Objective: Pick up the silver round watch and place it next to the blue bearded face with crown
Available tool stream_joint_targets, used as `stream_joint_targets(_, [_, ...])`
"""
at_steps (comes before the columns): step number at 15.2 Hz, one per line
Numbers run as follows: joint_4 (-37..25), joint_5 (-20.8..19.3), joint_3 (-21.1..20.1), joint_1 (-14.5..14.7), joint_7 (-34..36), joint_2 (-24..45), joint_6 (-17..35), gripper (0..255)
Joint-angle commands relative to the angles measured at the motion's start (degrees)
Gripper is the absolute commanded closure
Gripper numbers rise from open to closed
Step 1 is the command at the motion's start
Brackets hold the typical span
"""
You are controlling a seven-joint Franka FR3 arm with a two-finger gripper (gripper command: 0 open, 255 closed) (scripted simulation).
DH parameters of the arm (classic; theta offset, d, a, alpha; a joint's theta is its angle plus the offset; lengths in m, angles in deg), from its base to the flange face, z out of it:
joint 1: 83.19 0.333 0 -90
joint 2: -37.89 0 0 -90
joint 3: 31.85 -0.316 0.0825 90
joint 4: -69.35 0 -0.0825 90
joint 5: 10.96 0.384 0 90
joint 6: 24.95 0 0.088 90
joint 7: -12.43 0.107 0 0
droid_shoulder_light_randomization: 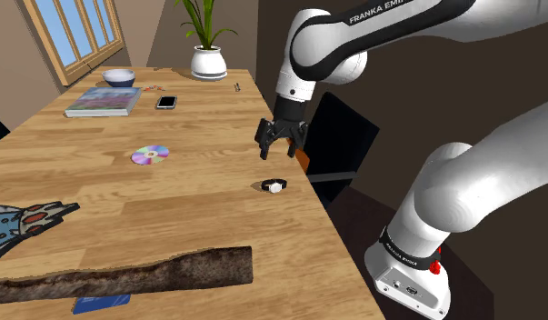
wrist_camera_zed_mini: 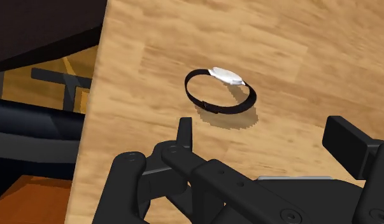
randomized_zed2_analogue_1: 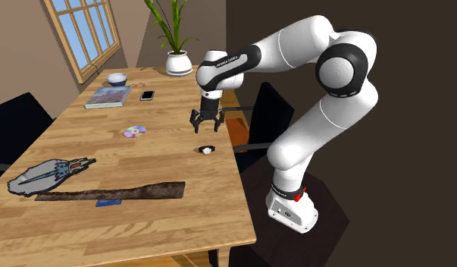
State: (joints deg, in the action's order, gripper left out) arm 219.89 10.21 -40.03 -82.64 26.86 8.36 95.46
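Below the gripper [droid_shoulder_light_randomization: 281, 153], near the table [droid_shoulder_light_randomization: 199, 209] edge beside a chair [droid_shoulder_light_randomization: 340, 136], lies the watch [wrist_camera_zed_mini: 221, 91]. The fingers stand apart and hold nothing. The watch sits a little ahead of their gap, toward the edge-side finger, with its strap loop lying about across the gap. The blue face [droid_shoulder_light_randomization: 26, 223] is well apart across bare wood. A disc [droid_shoulder_light_randomization: 150, 155] lies beside that way, I judge not blocking it.
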Motion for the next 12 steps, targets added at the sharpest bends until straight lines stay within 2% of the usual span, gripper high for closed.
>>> stream_joint_targets(1, [0.7,2.4,-1.2,0.6,1.7,3.8,4.6,0])
stream_joint_targets(10, [3.1,6.4,-3.2,2.4,1.5,11.2,14.7,0])
stream_joint_targets(12, [3.1,6.4,-3.2,2.4,1.5,11.2,14.7,0])
